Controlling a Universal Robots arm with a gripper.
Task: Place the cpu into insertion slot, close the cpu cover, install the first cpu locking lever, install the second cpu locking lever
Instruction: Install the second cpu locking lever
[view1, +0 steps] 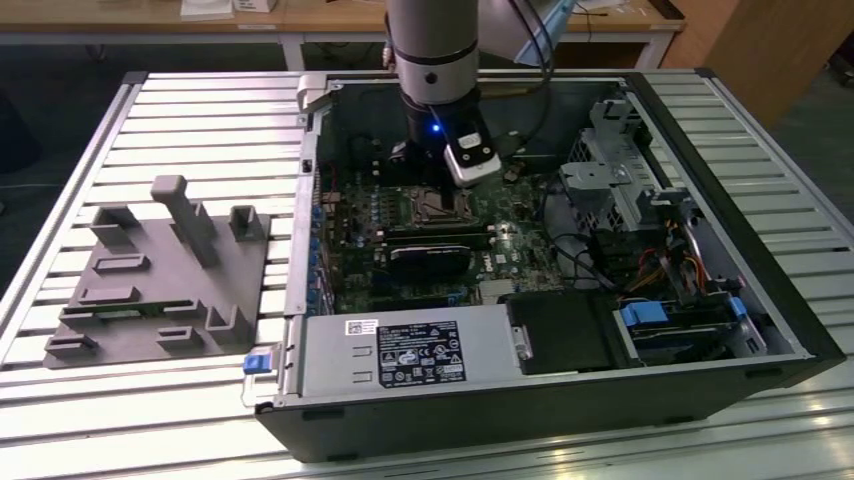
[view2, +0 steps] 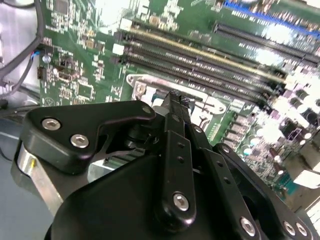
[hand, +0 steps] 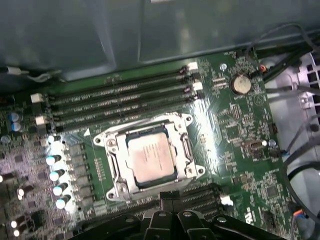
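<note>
In the first wrist view the cpu (hand: 150, 158) lies flat in the insertion slot (hand: 176, 176) on the green board. The grey cpu cover (hand: 114, 170) lies flat around it, with the chip's metal top showing through its window. Thin metal levers run along two sides of the cover; I cannot tell whether they are latched. My gripper (hand: 170, 200) hovers beside one edge of the socket, fingers together and holding nothing. In the second wrist view the gripper (view2: 176, 102) hides most of the cover (view2: 145, 82). In the exterior view the gripper (view1: 430, 190) hangs just over the slot (view1: 434, 210).
Long black memory slots (hand: 120, 102) run beside the socket. In the exterior view a black card (view1: 427, 255), a power supply (view1: 400, 350) and drive bays (view1: 627, 190) crowd the open computer case. A grey fixture block (view1: 160, 280) sits on the slatted table at that view's left.
</note>
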